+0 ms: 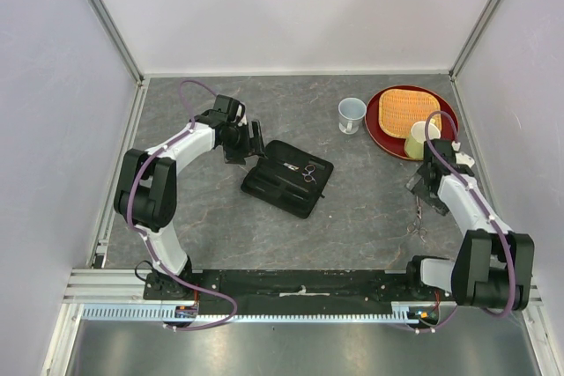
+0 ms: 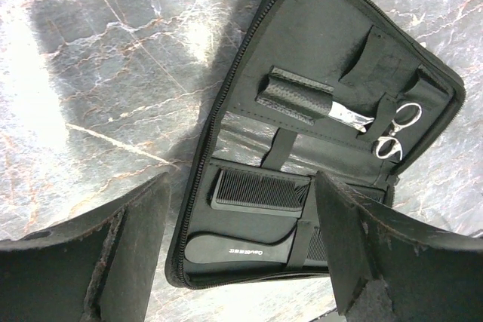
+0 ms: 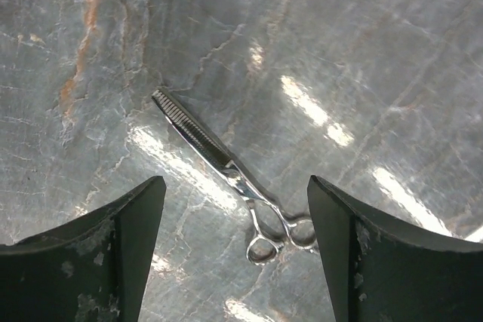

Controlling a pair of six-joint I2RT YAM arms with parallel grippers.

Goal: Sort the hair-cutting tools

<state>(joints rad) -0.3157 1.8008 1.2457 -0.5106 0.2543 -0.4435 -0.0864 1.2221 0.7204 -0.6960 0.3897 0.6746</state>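
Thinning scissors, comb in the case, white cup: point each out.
thinning scissors (image 3: 204, 142), right wrist view, toothed blade
comb (image 2: 260, 192), left wrist view, teeth
white cup (image 1: 351, 123), top external view, side wall

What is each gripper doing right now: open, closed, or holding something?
Left gripper: open, empty, over the open case.
Right gripper: open, empty, over the loose scissors.

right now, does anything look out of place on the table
Yes: one pair of scissors lies loose on the bare table under the open right claw, far from the open case. The other scissors and a comb sit tucked in the case's straps, so this pair looks left out.
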